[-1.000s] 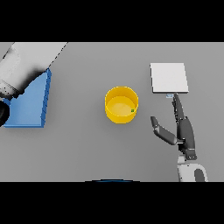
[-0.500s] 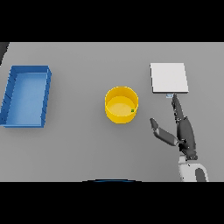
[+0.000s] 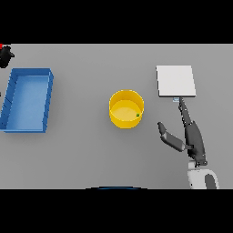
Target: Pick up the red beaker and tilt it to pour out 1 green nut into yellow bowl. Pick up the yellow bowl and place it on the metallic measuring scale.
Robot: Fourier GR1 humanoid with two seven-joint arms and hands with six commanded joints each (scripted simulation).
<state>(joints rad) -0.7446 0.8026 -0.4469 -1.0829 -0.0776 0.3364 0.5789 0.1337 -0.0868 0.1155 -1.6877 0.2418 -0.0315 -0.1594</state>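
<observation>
Since a small green nut (image 3: 137, 115) already lies inside the round yellow plastic bowl (image 3: 126, 108), the pouring step looks finished, and the red beaker is what the next move appears to concern. That bowl stands upright near the middle of the grey table (image 3: 91, 154). The robot's right hand (image 3: 190, 136) rests toward the table's right edge, palm facing left, fingers straight and released, thumb spread toward the bowl, holding nothing. The bowl lies to the left of this hand and slightly farther from the robot, a clear gap of bare table between thumb and rim. The flat square metallic measuring scale (image 3: 175, 81) sits just beyond the right hand's fingertips, nearer the far right corner, so bowl and scale are close neighbours on that side.

At the far left corner, only a dark part of the left hand (image 3: 5, 58) shows, with a sliver of the red beaker (image 3: 2, 46); whether its fingers grip cannot be told. A rectangular blue plastic bin (image 3: 47, 101) lies along the left edge. The right hand is much the nearer to the bowl.
</observation>
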